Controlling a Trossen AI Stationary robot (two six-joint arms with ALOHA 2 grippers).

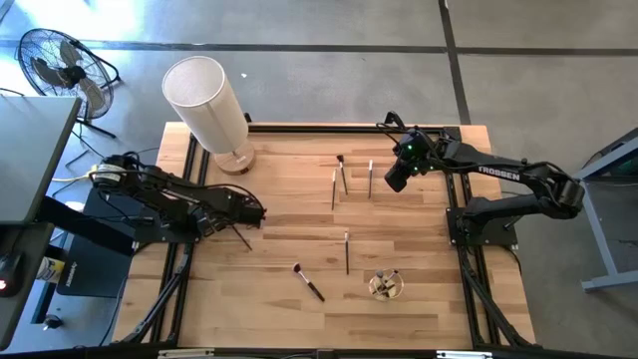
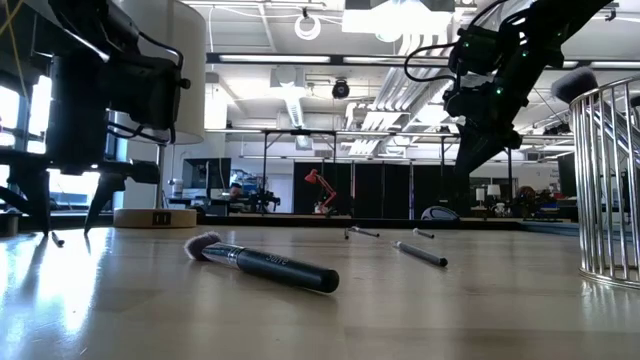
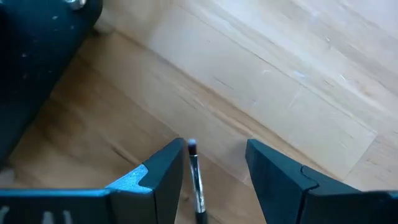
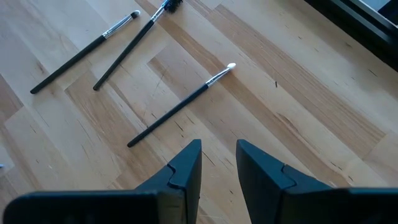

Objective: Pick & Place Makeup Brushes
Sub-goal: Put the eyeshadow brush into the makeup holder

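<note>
Several thin makeup brushes lie flat on the wooden table (image 1: 299,329). One dark brush (image 1: 242,238) lies under my left gripper (image 1: 251,212). In the left wrist view, its dark tip and silver ferrule (image 3: 196,177) show between the open fingers, close to one finger (image 3: 168,168). My left gripper (image 3: 214,149) points steeply down, low over the table. Three brushes (image 4: 180,106) (image 4: 127,46) (image 4: 84,53) lie on the table beyond my right gripper (image 4: 219,149). That gripper hovers open and empty above the table's far right (image 1: 396,181). My left gripper stands astride the brush's bristle end (image 3: 193,152), which lies on the table. The fingers come from above, slanting down. One finger is right next to the ferrule; whether it touches, I cannot tell.
A wire cup (image 1: 386,285) holding brushes stands near the front right. A thick-handled brush (image 1: 308,282) and a slim one (image 1: 347,251) lie mid-table. A white cylinder on a wooden base (image 1: 209,105) stands at the far left. A fan (image 1: 60,65) is on the floor.
</note>
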